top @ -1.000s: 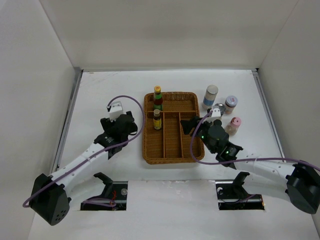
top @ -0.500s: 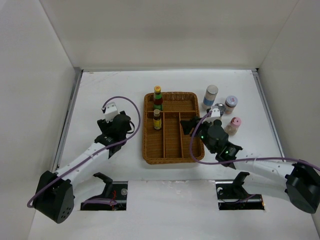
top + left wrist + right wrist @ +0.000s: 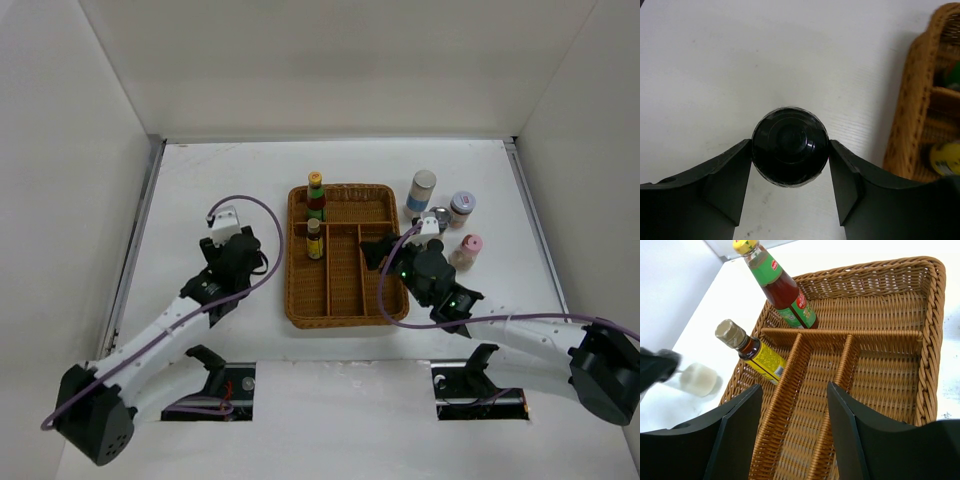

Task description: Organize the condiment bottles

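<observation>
Clock reference: top view, 12 o'clock = far wall. We are logging the left gripper (image 3: pixel 790 150) at 9 o'clock of the tray (image 3: pixel 343 288), near its rim. Both fingers (image 3: pixel 735 175) are pressing the sides of the squat bottle (image 3: pixel 790 140), whose round black cap is filling the gap between them. From the right wrist this bottle is showing only as a blurred white body beside the tray's 9 o'clock wall; we cannot tell whether it is touching the table (image 3: pixel 200 180). The right gripper (image 3: pixel 795 386) is hanging over the tray's 3 o'clock side, fingers spread wide with nothing between them. The tall bottle (image 3: pixel 316 195) is standing upright in the cross compartment at 12 o'clock, at its 9 o'clock end. The short bottle (image 3: pixel 314 240) is standing in the 9 o'clock lane, just beside the cross divider. Four jars are sitting on the table at 2 to 3 o'clock of the tray: the blue jar (image 3: pixel 422 190) farthest, the grey jar (image 3: pixel 462 207) at its 4 o'clock, the silver jar (image 3: pixel 439 214) partly hidden behind the right wrist, and the pink jar (image 3: pixel 469 248) at 6 o'clock of the grey one.
</observation>
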